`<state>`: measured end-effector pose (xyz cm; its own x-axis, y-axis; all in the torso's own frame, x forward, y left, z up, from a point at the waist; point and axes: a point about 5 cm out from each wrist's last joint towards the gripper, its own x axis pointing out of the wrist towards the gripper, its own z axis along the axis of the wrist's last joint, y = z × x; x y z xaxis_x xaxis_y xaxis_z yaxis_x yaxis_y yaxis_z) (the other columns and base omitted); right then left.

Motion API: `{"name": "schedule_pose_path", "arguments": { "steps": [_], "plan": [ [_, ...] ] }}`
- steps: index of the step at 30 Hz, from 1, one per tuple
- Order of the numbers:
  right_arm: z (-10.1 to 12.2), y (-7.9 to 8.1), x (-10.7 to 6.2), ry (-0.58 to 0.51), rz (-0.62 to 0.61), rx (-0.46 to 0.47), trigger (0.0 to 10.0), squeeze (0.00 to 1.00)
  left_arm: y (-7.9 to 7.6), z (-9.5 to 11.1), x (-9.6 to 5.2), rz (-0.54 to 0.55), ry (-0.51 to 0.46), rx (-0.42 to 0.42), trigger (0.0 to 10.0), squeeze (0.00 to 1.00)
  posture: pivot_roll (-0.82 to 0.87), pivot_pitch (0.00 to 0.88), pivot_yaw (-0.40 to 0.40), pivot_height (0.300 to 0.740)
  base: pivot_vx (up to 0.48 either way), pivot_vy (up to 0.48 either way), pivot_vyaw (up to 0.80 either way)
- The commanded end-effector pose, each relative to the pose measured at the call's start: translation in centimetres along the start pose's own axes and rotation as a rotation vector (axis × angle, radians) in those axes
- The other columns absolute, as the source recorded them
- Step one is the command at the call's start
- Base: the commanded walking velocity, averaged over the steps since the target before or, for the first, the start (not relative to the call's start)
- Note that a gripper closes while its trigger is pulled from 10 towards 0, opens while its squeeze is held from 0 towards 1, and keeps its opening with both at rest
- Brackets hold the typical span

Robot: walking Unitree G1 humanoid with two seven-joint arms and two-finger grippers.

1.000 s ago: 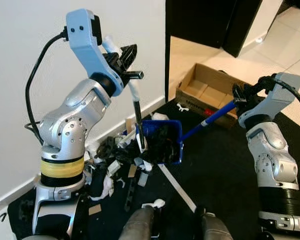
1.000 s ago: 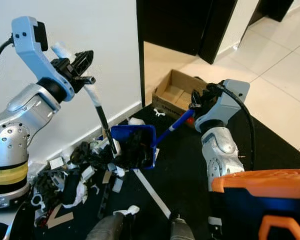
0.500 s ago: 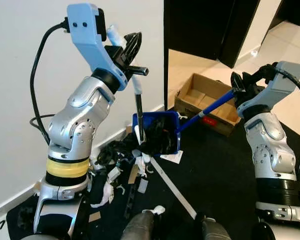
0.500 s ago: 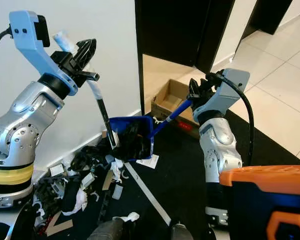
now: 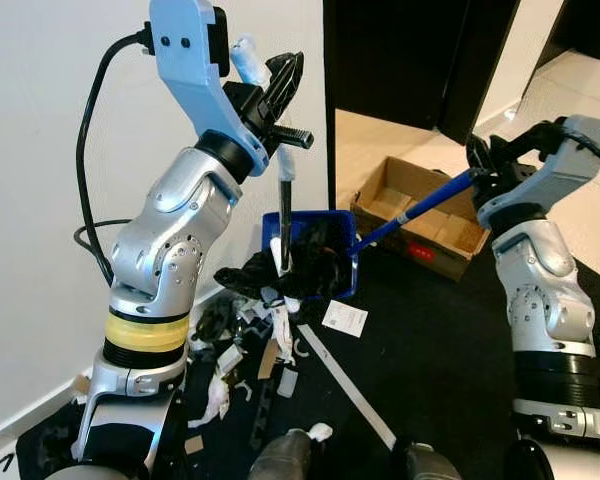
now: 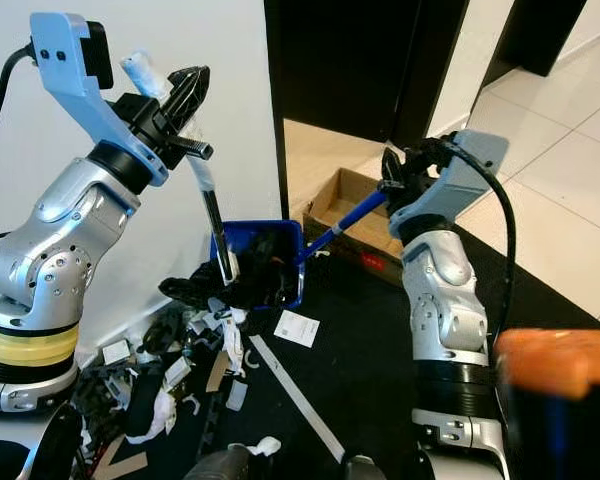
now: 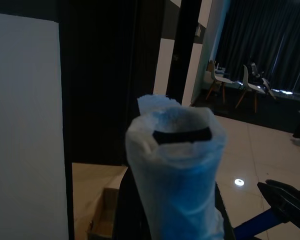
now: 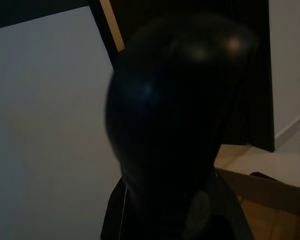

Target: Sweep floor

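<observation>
My left gripper [image 5: 283, 85] had its black fingers clamped around the wrapped upper end of the brush handle [image 5: 284, 215], high beside the white wall [image 5: 50, 150]. The handle ran down to the brush head, which sat among black litter [image 5: 280, 280] at the mouth of the blue dustpan [image 5: 315, 250]. My right gripper [image 5: 478, 165] was closed on the far end of the dustpan's blue pole [image 5: 410, 212], holding the pan tilted, close to the wall, with its open face toward the litter.

I judged both tools stiff and light. The plastic wrap on the brush grip looked slippery, so a firm hold just below the wrapped tip seemed best. The long pole gave poor leverage over the pan, so a hold nearer the pan would have steadied it. The litter looked soft, light and apt to spill; scraps lay on the dark mat [image 5: 430, 340], including a white card [image 5: 344, 318].

The brush bristles were buried in the debris and hard to make out. The right wrist view was blocked by a dark rounded shape. The cardboard box [image 5: 420, 205] stood behind the pole.
</observation>
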<state>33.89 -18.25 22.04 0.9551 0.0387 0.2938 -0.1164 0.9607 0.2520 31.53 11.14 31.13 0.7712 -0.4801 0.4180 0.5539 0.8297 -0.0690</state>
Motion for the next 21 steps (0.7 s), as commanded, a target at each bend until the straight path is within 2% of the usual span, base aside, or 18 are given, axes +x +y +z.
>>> {"name": "schedule_pose_path", "arguments": {
  "steps": [1,13,16,21],
  "plan": [
    [1.7,1.2,0.5,-0.108,0.066,0.071,10.0,0.00,0.1,0.2,0.1,0.001,-0.027,0.018,10.0,0.00,0.11,0.041,0.058,0.740,0.000,0.000,0.00],
    [1.5,1.2,0.4,-0.100,0.068,0.076,10.0,0.00,0.3,-0.8,0.1,0.032,-0.003,0.049,10.0,0.00,0.11,0.047,0.055,0.740,0.000,0.000,0.00],
    [1.4,1.2,0.4,-0.100,0.068,0.076,10.0,0.00,0.4,-0.9,0.1,0.040,-0.001,0.048,10.0,0.00,0.11,0.047,0.055,0.740,0.000,-0.262,0.00],
    [1.4,1.2,0.4,-0.097,0.067,0.076,10.0,0.00,0.5,-1.2,0.1,0.044,0.006,0.058,10.0,0.00,0.11,0.051,0.057,0.740,0.295,-0.361,0.00]
  ]
}}
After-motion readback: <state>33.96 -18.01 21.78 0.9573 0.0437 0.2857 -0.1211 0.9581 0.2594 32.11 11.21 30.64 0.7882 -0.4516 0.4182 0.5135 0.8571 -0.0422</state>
